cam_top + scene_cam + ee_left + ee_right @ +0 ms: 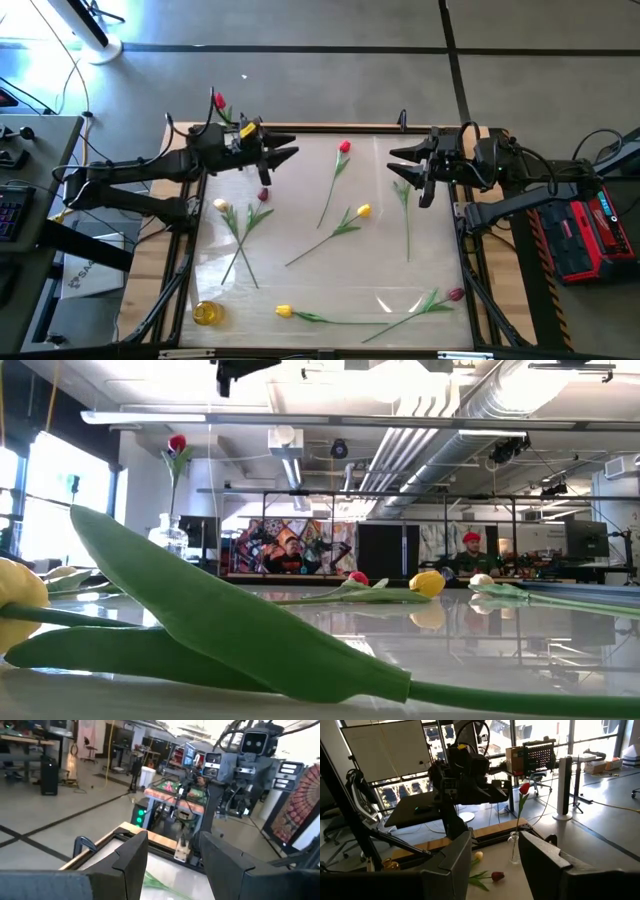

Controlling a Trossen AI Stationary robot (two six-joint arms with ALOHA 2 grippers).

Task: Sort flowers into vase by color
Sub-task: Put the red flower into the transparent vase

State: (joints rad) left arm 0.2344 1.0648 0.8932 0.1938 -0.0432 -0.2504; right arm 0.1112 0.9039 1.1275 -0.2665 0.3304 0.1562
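High view: left claw [289,149] hovers over the counter's [300,290] far-left part, fingers apart, nothing in them. Right claw [398,163] hovers opposite on the far-right side, also released and empty. One red tulip on a long green stem [218,100] stands upright in the clear glass vase [224,124] at the far-left corner, just behind the left claw. The rest lie flat on the counter:
- red-pink tulip [344,147] btwn the two claws
- yellow tulip [362,211] mid-counter
- cream-white tulip [220,205] and dark maroon tulip [264,195] on the left, stems crossed
- 2nd yellow tulip [284,311] along the near edge
- 2nd maroon tulip [456,294] near-right
- bare green stem [406,215] running out from under the right claw; can't see its head.

A small yellow-tinted round glass thing [206,313] sits at the near-left corner.

Low view: a broad green leaf [230,630] fills the foreground. The vase with the red tulip shows far left. Flower heads lie further back. A person in a red cap [472,550] sits in the room beyond.

Left wrist view: own fingers [131,862] spread w/ nothing btwn them; a bit of leaf on the counter below.

Right wrist view: own fingers [545,865] spread, empty. Vase w/ red tulip is straight ahead; maroon and cream-white tulips lie beside it.
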